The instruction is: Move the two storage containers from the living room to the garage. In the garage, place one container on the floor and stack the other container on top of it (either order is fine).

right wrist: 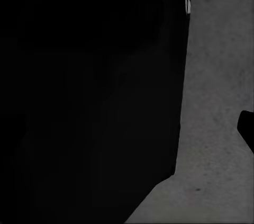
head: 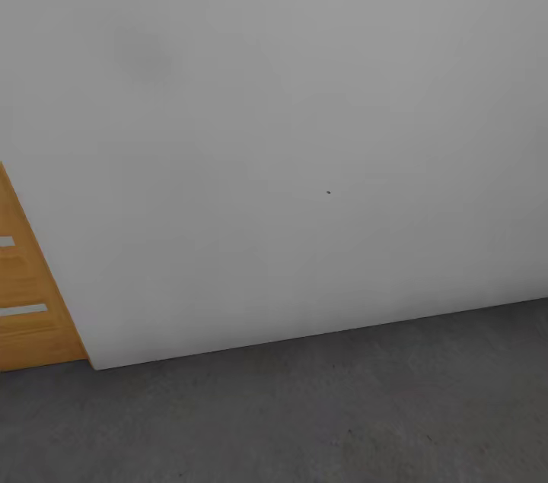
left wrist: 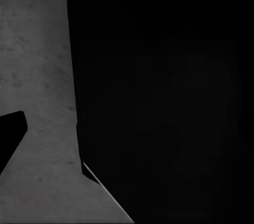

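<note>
We face a plain grey-white wall (head: 289, 125) that takes up most of the head view. A tiny dark speck (head: 328, 192) sits on it, a little right of centre. A faint darker smudge (head: 144, 57) shows on the wall's upper left part. The wall meets the floor (head: 320, 414) along a slanted line that rises toward the right edge of the view. This floor is dark grey, mottled concrete, so we take the room to be the garage. At the left edge of the head view, beside the end of the wall, we see part of a light wooden door (head: 30, 300) with two pale horizontal slots in it; its foot reaches the concrete.

In the left wrist view, a large black shape (left wrist: 169, 97) covers the greater part of the picture, with grey concrete floor (left wrist: 37, 75) beside it and a smaller black wedge (left wrist: 10, 139) at the picture's border. We cannot tell what these dark shapes are, and we cannot tell whether the left tool is apart or together.

In the right wrist view, a similar black mass (right wrist: 90, 91) with a small bright glint near its edge stands against the concrete floor (right wrist: 217, 128), and a small dark piece (right wrist: 247, 128) cuts in at the border. We cannot tell the state of the right tool either.

We cannot say where the two storage containers are.
</note>
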